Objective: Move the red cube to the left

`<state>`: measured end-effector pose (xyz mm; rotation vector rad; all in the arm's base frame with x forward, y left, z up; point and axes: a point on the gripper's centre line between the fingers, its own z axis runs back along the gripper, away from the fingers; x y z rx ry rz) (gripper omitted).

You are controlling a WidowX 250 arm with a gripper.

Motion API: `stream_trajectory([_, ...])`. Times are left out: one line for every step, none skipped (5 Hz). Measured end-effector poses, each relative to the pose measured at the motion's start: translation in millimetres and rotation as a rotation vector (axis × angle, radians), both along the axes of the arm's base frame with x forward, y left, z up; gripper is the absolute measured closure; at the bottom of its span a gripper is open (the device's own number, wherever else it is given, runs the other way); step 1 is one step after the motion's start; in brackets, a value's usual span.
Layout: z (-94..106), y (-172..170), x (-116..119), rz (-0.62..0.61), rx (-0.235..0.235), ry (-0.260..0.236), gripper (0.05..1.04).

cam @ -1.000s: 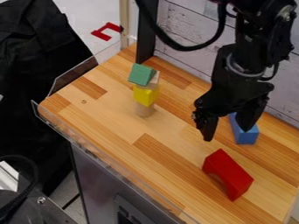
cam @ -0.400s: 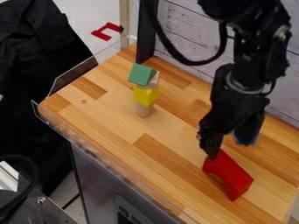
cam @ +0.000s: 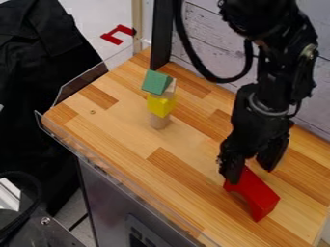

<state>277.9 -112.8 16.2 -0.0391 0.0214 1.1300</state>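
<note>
- Red, arch-shaped block [cam: 259,197], the object I take to be the task's "cube"; it lies on the wooden worktop [cam: 116,128] near the lower right of the view, its long side running at a slant; I see the same place and angle for it as in the earlier frames.
- Black gripper [cam: 250,174], at the block's far end; over the last second it has come down and closer, and its near finger now overlaps that end in my view.
- Fingers parted, holding nothing that I can make out; whether either one touches the red surface I cannot tell from this camera.
- Meaning of the change: I judge the approach nearly complete and the transfer itself not begun; the next move calls for settling the fingers astride the block, or against its side for a push.
- Risk: a grip at the very end may let the block swivel or slip; a push may turn it rather than carry it left.
- Stack, well apart to the upper left: green block [cam: 157,82] above yellow block [cam: 159,103], with a wooden cylinder [cam: 159,121] beneath; I would keep any leftward path short of it.
</note>
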Motion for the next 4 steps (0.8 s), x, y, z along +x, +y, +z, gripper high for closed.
stream_trajectory([-4.5, 0.5, 0.0, 0.005, -0.006, 0.01, 0.115])
stream_trajectory([-4.4, -1.2, 0.5, 0.013, -0.019, 0.008, 0.392])
stream_trajectory([-4.5, -0.1, -1.7, 0.004, -0.009, 0.021, 0.525])
stream_trajectory([-3.9, 3.6, -2.4, 0.014, -0.009, 0.021, 0.525])
